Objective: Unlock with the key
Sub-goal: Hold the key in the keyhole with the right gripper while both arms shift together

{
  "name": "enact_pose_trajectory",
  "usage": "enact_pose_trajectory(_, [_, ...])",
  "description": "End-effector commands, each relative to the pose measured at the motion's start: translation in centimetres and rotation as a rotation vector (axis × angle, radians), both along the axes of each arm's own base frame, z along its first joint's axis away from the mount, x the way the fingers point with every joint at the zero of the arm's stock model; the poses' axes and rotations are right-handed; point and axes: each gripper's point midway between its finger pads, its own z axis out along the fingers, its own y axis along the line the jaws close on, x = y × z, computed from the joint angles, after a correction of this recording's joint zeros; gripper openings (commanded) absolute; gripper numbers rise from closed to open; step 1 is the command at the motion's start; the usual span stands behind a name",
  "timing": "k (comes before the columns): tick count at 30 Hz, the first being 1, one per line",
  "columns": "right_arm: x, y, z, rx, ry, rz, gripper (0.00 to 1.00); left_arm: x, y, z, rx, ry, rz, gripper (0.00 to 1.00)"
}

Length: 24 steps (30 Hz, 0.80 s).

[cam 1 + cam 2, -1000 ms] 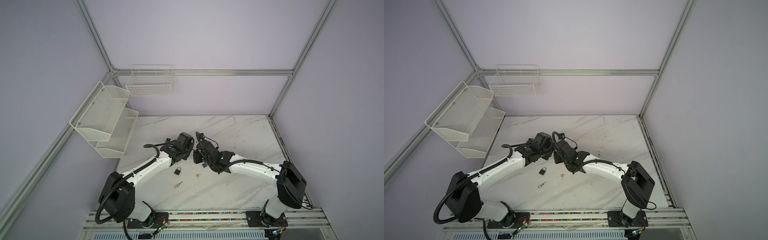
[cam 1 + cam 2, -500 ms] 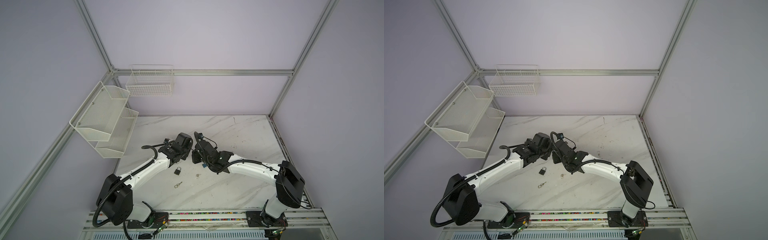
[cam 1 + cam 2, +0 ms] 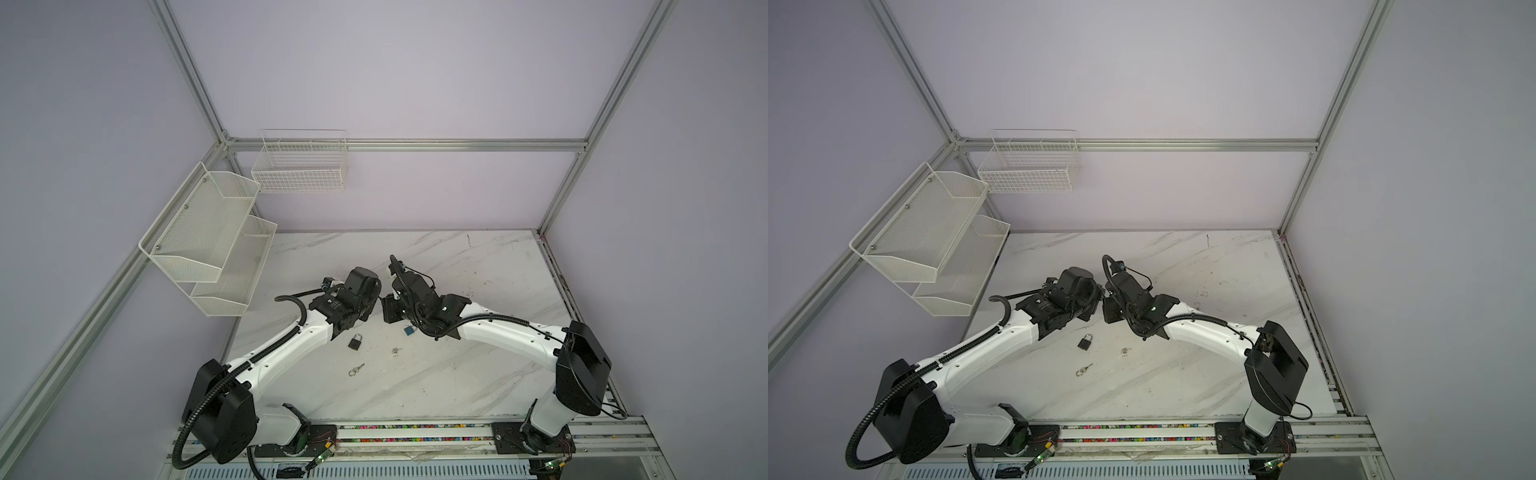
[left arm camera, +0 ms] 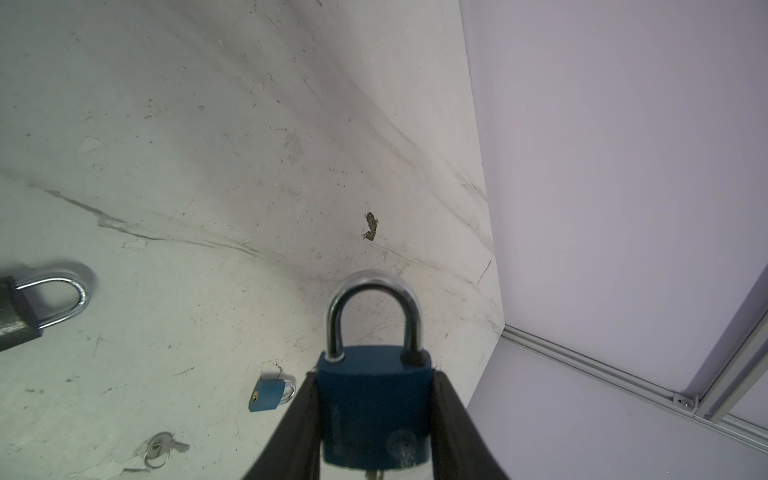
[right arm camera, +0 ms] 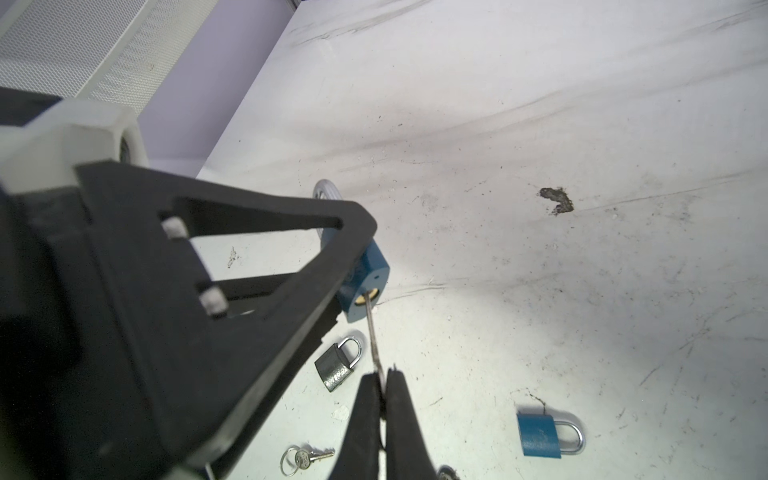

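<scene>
Holding: the left gripper (image 4: 374, 386) is clamped on the side faces of the blue padlock (image 4: 374, 411), clear of the surface (image 5: 540, 124), so the brass keyway (image 5: 368, 296) faces the other arm.
Inserting: the right gripper (image 5: 381, 380) is pinched together on the key (image 5: 372, 332). Its tip sits in the keyway, but I cannot tell how deep.
Shackle (image 4: 372, 282): both legs are seated in the body, and it points away from the key, free to spring.
Step judged: push home, then turn.
Bystanders: a grey padlock (image 5: 334, 368), a second blue padlock (image 5: 538, 436) and a ringed key (image 5: 303, 457) lie on the surface, unused.
</scene>
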Motion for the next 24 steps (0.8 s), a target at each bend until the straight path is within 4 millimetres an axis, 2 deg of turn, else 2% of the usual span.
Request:
enact_pose_trajectory(1, [-0.2, 3.3, 8.8, 0.248, -0.133, 0.086, 0.0, -2.7, -3.3, -1.3, -0.069, 0.077, -0.182, 0.07])
enact_pose_trajectory(7, [-0.8, 3.7, 8.0, 0.256, -0.099, 0.11, 0.0, -2.2, -2.4, -1.3, -0.076, 0.072, -0.149, 0.07])
enact_pose_trajectory(11, [-1.2, 4.1, 7.0, 0.263, -0.057, 0.123, 0.0, -1.7, -1.7, -0.9, -0.079, 0.056, -0.119, 0.07])
enact_pose_trajectory(17, [-1.2, 4.3, 5.2, 0.265, 0.012, 0.08, 0.0, -1.3, -1.6, -0.2, -0.101, 0.032, -0.099, 0.07])
enact_pose_trajectory(24, [0.0, 2.4, 2.5, 0.099, 0.026, -0.025, 0.0, -0.9, -0.1, 1.2, -0.076, -0.021, -0.051, 0.06])
